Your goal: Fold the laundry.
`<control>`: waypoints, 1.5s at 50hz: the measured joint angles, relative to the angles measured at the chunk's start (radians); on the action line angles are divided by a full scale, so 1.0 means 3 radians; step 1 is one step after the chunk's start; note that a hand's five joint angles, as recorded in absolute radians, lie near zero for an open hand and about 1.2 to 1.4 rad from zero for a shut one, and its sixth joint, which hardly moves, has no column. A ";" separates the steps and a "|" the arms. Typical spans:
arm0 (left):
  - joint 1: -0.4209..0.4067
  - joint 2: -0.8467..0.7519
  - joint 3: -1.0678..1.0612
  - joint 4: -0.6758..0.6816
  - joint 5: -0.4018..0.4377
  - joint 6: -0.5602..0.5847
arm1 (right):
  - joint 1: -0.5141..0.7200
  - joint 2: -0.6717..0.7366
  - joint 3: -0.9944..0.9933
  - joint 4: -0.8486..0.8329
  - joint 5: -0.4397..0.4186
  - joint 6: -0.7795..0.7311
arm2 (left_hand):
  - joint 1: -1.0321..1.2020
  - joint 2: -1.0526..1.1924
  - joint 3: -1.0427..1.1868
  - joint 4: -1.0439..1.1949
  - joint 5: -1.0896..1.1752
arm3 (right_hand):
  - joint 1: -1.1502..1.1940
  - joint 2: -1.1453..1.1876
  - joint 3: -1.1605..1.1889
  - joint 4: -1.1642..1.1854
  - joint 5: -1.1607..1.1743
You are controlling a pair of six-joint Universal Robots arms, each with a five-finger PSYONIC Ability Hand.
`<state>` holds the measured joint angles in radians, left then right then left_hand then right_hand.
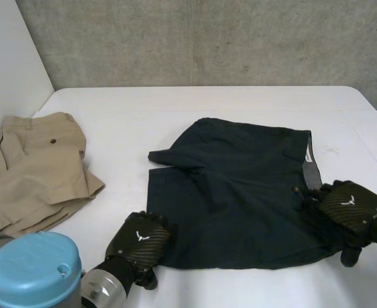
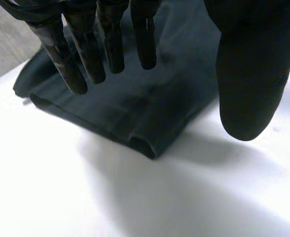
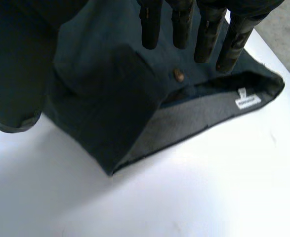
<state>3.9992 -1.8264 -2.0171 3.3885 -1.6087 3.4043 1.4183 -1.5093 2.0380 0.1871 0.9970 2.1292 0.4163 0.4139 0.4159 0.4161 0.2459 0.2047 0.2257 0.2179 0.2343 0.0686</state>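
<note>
Dark navy shorts (image 1: 239, 192) lie spread on the white table (image 1: 175, 109), waistband toward the right. My left hand (image 1: 139, 240) hovers at the near left leg hem, fingers (image 2: 85, 54) straight above the folded hem (image 2: 135, 133) and thumb apart, holding nothing. My right hand (image 1: 352, 212) is over the waistband corner at the near right. Its fingers (image 3: 194, 29) hang straight above the button (image 3: 178, 75) and grey waistband lining (image 3: 194, 116), not gripping.
Folded tan shorts (image 1: 37, 170) lie at the table's left edge. A grey concrete wall (image 1: 207, 38) stands behind the table. Bare tabletop stretches behind the navy shorts and along the near edge.
</note>
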 measured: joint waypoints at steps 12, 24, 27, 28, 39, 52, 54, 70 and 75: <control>-0.0040 -0.0167 0.0057 0.0089 -0.0121 0.0009 | -0.0511 0.0058 0.0282 -0.0149 -0.0524 -0.0188 | 0.0603 0.0574 0.0567 0.0578 0.0550 | 0.0438 0.0520 0.0570 0.0514 0.0453; -0.0058 -0.0323 0.0187 0.0096 -0.0139 0.0009 | -0.0481 0.0255 0.0299 -0.0318 -0.0582 -0.0132 | 0.1003 0.1006 0.0998 0.0986 0.0952 | 0.0678 0.0792 0.0833 0.0781 0.0700; -0.0058 -0.0377 0.0226 0.0112 -0.0164 0.0009 | -0.0478 0.0326 0.0310 -0.0370 -0.0579 -0.0130 | 0.1157 0.1159 0.1150 0.1149 0.1114 | 0.0679 0.0792 0.0834 0.0781 0.0704; -0.0058 -0.0399 0.0243 0.0120 -0.0178 0.0009 | -0.0478 0.0354 0.0313 -0.0391 -0.0578 -0.0130 | 0.1272 0.1292 0.1282 0.1276 0.1242 | 0.0679 0.0792 0.0851 0.0796 0.0717; -0.0054 -0.0454 0.0371 0.0182 -0.0290 0.0009 | -0.0474 0.0501 0.0313 -0.0590 -0.0573 -0.0117 | 0.2306 0.2558 0.2515 0.2566 0.2442 | 0.2266 0.3024 0.3031 0.2966 0.2797; -0.0067 0.0034 0.0459 0.0154 -0.0334 -0.0002 | -0.0477 -0.0085 0.0170 -0.0441 -0.0599 0.0404 | 0.2306 0.2579 0.2537 0.2598 0.2442 | 0.2485 0.3159 0.3175 0.3172 0.3045; -0.0064 0.0193 0.0469 0.0126 -0.0331 -0.0003 | -0.0482 -0.0289 0.0092 -0.0290 -0.0596 0.0458 | 0.2306 0.2579 0.2537 0.2606 0.2442 | 0.2485 0.3159 0.3175 0.3172 0.3049; -0.0052 0.1335 0.0667 -0.0735 -0.0280 0.0002 | -0.0681 -0.1241 -0.0812 0.1426 -0.0582 0.0319 | 0.2306 0.2587 0.2546 0.2608 0.2442 | 0.2486 0.3159 0.3175 0.3177 0.3064; -0.0055 0.1199 0.0684 -0.0792 -0.0276 0.0006 | -0.0685 -0.1080 -0.0825 0.1605 -0.0580 0.0116 | 0.2306 0.2596 0.2555 0.2608 0.2442 | 0.2486 0.3159 0.3175 0.3184 0.3069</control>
<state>3.9827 -1.4667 -1.8120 3.1509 -1.6915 3.4061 1.2128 -1.8334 1.7904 0.6685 0.8230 2.1641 1.1083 1.1929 1.1824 1.1985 0.9784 0.9504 1.1734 1.1704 1.1897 0.9892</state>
